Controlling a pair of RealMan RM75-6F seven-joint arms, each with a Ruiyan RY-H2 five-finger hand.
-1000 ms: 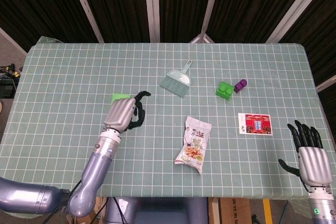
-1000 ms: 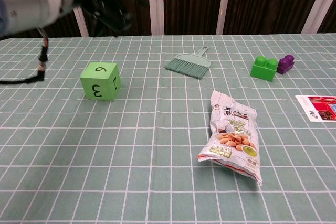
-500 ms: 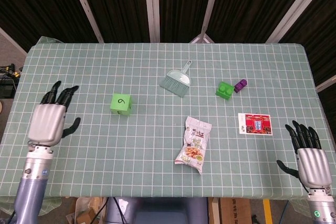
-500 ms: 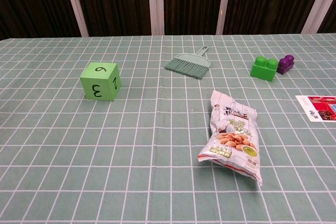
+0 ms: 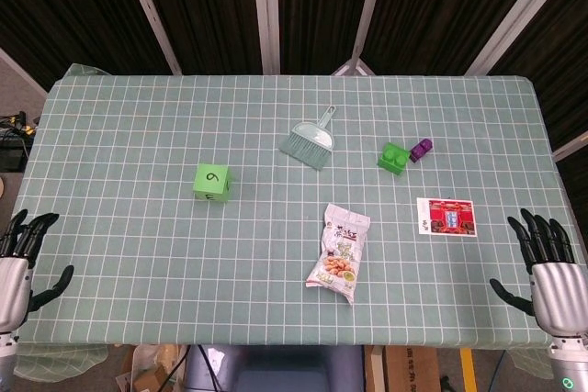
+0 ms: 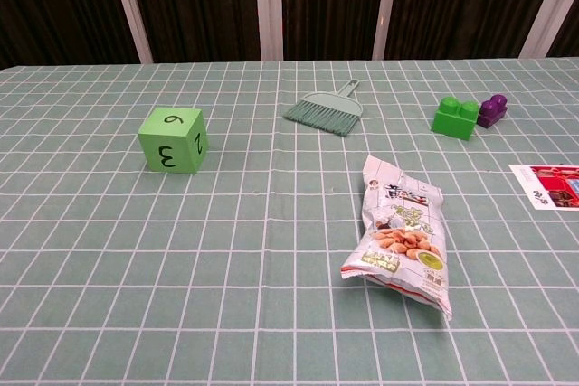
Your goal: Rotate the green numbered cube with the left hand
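Observation:
The green numbered cube [image 5: 212, 181] [image 6: 174, 140] stands on the checked tablecloth left of centre, a 6 on top, with a 3 and a 2 on the two near faces in the chest view. My left hand [image 5: 16, 263] hangs at the table's near left corner, far from the cube, fingers spread and empty. At the near right edge my right hand [image 5: 549, 273] is likewise spread and holds nothing. Neither hand shows in the chest view.
A small teal brush [image 5: 310, 140] [image 6: 326, 108] lies behind the centre. A green block [image 5: 393, 157] [image 6: 455, 117] with a purple block [image 5: 421, 149] [image 6: 492, 110] sits to the right. A snack bag [image 5: 339, 252] [image 6: 401, 234] lies near the front, a printed card [image 5: 445, 216] [image 6: 550, 183] on the right.
My left hand has moved away from the cube and drawn back left and toward the near table edge. The cube stays in place. The right hand has barely moved.

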